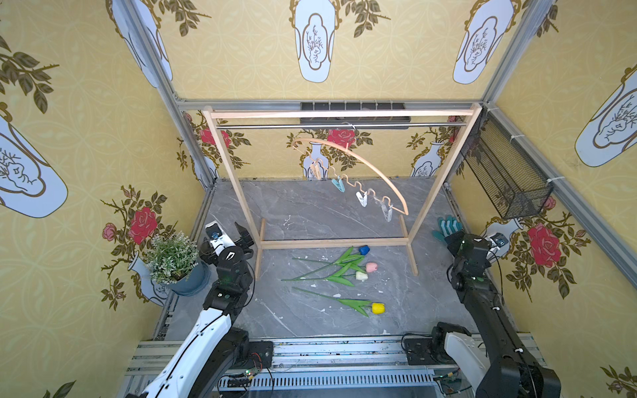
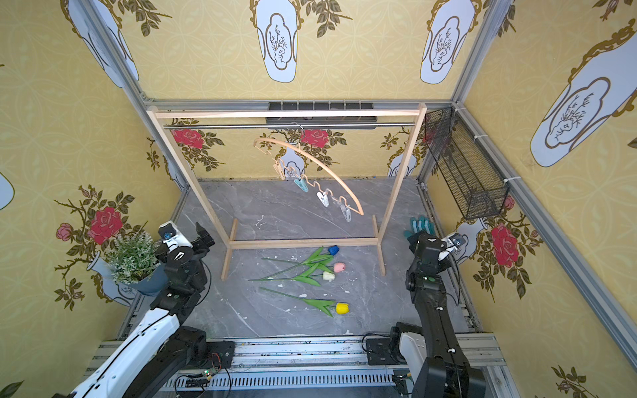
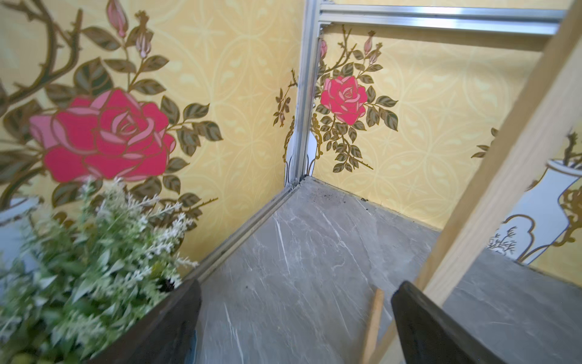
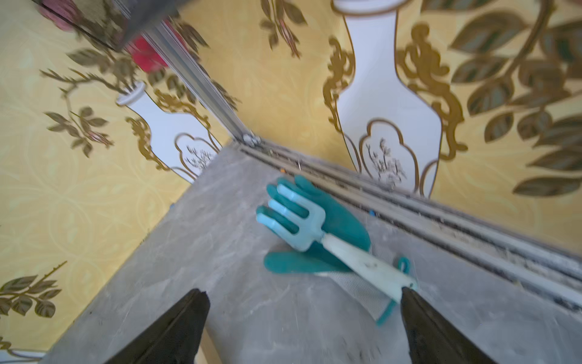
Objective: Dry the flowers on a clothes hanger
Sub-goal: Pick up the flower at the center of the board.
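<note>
Left arm (image 1: 206, 330) shows white shell over black joints; right arm (image 1: 489, 317), black with white ties; left gripper (image 3: 296, 290), right gripper (image 4: 302, 293) both black.

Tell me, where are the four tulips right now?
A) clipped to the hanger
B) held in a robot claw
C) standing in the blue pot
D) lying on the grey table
D: all four flowers lie flat on the table, and the clothes hanger has only clips on it.
</note>
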### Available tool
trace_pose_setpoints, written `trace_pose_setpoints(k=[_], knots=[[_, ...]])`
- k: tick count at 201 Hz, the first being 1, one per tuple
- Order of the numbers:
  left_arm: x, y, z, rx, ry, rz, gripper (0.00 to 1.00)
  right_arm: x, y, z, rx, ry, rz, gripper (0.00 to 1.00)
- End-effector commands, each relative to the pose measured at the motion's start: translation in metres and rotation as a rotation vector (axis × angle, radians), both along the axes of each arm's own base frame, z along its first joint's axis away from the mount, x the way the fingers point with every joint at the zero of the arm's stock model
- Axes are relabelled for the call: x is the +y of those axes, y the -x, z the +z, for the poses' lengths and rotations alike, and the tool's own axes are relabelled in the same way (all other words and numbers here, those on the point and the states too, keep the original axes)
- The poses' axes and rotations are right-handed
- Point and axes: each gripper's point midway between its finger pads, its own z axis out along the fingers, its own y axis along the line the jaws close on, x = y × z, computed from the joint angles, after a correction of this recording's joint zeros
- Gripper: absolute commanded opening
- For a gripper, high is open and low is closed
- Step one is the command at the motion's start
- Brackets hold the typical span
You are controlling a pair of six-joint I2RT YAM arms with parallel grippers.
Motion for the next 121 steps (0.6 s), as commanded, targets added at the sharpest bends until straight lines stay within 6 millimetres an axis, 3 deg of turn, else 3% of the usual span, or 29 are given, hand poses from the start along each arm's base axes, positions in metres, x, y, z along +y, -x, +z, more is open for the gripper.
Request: trace_pose_setpoints(k=[1,17,43,64,87,101,108,121], knots=[[0.006,0.042,-0.050,0.231,0.101,0.097,0.99,0.031,0.019,-0.027,0.260,-0.155,0.034,0.97],[-0.014,0.041,-0.042,0.269,0.124,0.012,0.96,0.063,0.031,-0.035,0.418,-0.140,0.079,0.98],[-0.060,0.044,-0.051,0.373,0.173,-0.176,0.85,0.154,0.060,-0.052,0.596,-0.011,0.367,0.97],[-0.091,0.053,-0.064,0.398,0.228,-0.276,0.72,0.204,0.090,-0.052,0.604,0.055,0.481,0.98],[-0.125,0.049,-0.080,0.434,0.303,-0.386,0.63,0.244,0.106,-0.047,0.518,0.119,0.610,0.97],[-0.140,0.043,-0.084,0.443,0.327,-0.423,0.56,0.277,0.116,-0.051,0.455,0.204,0.773,0.98],[-0.145,0.040,-0.084,0.439,0.329,-0.438,0.50,0.305,0.122,-0.054,0.433,0.226,0.919,1.00],[-0.152,0.035,-0.082,0.427,0.337,-0.451,0.41,0.365,0.147,-0.064,0.429,0.224,1.296,0.82]])
